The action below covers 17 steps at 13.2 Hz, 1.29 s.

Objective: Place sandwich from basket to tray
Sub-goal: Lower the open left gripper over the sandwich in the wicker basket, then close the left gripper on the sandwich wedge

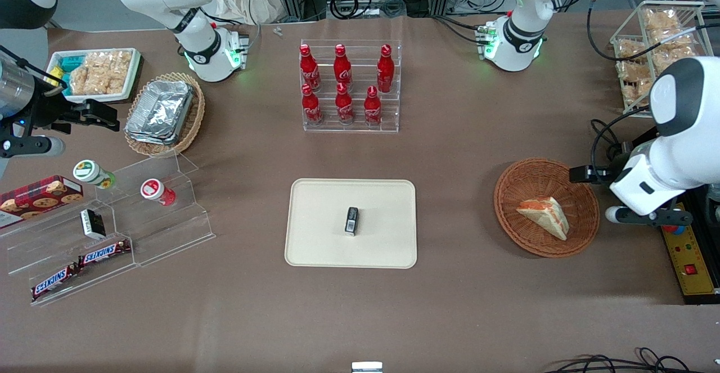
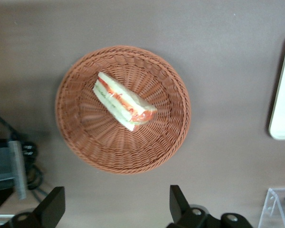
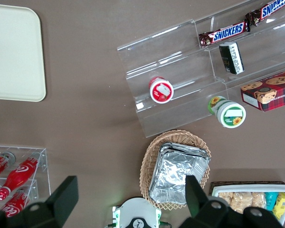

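The triangular sandwich wedge of pale bread lies on its side inside the round reddish-brown woven wicker basket, near the basket's middle. Its cut face shows stacked layers: pale bread outside, an orange-red band and a thin green band between. In the front view its long axis runs diagonally, the narrow tip lying nearer the front camera and toward the working arm's end of the table, the thicker orange-red end facing the flat cream-beige rectangular tray. The tray sits well apart from the basket on the brown table and carries a small dark packet. The left arm's gripper hangs above the table just beside the basket's rim, fingers spread wide and grasping nothing.
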Each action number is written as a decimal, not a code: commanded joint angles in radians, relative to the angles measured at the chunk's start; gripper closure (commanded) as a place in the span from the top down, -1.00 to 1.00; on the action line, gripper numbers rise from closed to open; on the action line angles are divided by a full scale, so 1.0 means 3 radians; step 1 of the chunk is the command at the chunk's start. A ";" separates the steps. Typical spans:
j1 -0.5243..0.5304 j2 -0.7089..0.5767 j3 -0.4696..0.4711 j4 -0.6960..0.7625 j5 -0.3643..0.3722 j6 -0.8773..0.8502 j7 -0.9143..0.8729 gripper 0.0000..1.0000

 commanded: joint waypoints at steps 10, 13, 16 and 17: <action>0.0061 0.0402 0.0014 -0.0669 0.0002 0.1391 -0.2271 0.92; 0.0061 0.0464 0.0096 -0.0780 0.0007 0.1503 -0.2374 0.92; 0.0056 0.0469 0.0142 -0.0970 0.0007 0.1830 -0.2557 0.91; 0.0056 0.0469 0.0147 -0.1021 0.0007 0.1958 -0.2639 0.90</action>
